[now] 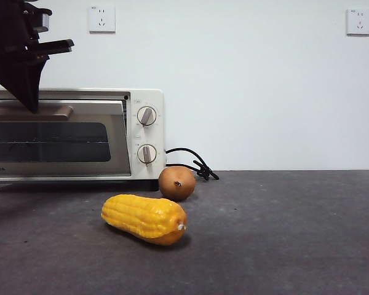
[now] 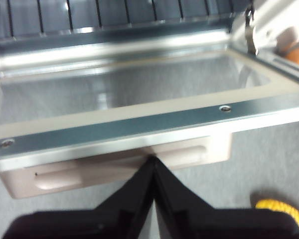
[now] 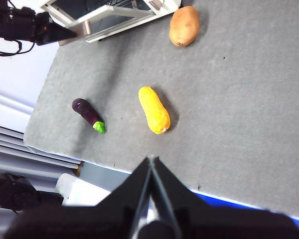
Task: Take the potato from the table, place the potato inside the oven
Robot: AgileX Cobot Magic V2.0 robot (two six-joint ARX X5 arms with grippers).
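The potato [image 1: 177, 182] lies on the table [image 1: 283, 233] just in front of the oven's [image 1: 149, 101] right corner; it also shows in the right wrist view [image 3: 184, 26]. The oven door [image 2: 139, 89] is tilted partly open. My left gripper [image 2: 153, 160] is shut, its tips touching the upper edge of the beige door handle [image 2: 114, 167]. In the front view the left gripper [image 1: 32, 106] comes down from the top left onto the handle [image 1: 49, 112]. My right gripper [image 3: 151, 159] is shut and empty, high above the table's front edge.
A yellow corn cob [image 1: 145, 218] lies in front of the potato, nearer the camera. A small purple eggplant [image 3: 88, 114] lies left of the corn near the table's edge. The oven's black cord [image 1: 194, 163] trails behind the potato.
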